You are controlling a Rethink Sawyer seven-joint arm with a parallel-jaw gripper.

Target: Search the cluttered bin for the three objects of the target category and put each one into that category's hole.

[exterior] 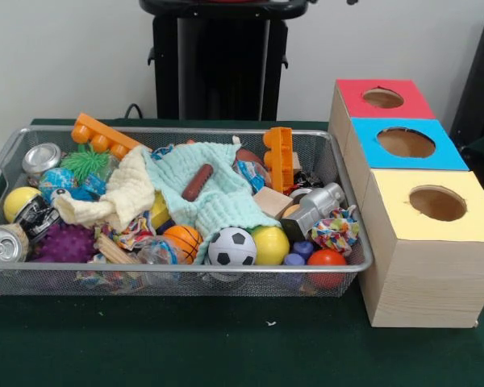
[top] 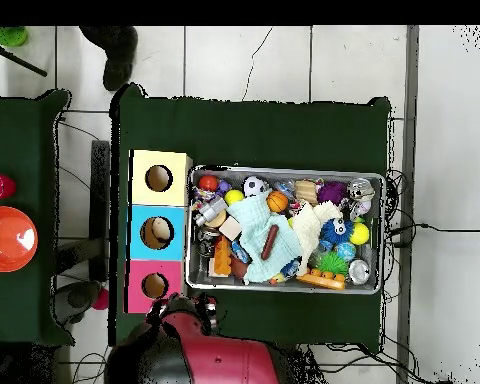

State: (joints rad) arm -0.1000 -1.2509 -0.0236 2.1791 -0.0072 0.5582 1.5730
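Note:
A wire mesh bin [exterior: 351, 205] [top: 284, 170] sits on the green table, heaped with toys. At its front lie a soccer ball [exterior: 231, 247] [top: 254, 186], an orange basketball [exterior: 182, 239], a yellow ball [exterior: 271, 244] and a red ball [exterior: 328, 260]. A brown sausage [exterior: 198, 182] [top: 270, 241] rests on a mint cloth [exterior: 218, 201]. Beside the bin stand three wooden boxes, each with a round hole: red [exterior: 385, 98] [top: 136, 285], blue [exterior: 406, 143] [top: 139, 232], yellow [exterior: 437, 203] [top: 144, 165]. My gripper [top: 189, 312] is drawn back at the table's edge by the red box.
The bin also holds two cans [exterior: 4, 242], a purple spiky ball [exterior: 64, 242], orange blocks [exterior: 279, 157], a cream cloth [exterior: 121, 193], a silver tool [exterior: 315, 211] and a rope toy [exterior: 335, 232]. A second table at the overhead view's left carries an orange bowl [top: 9, 238].

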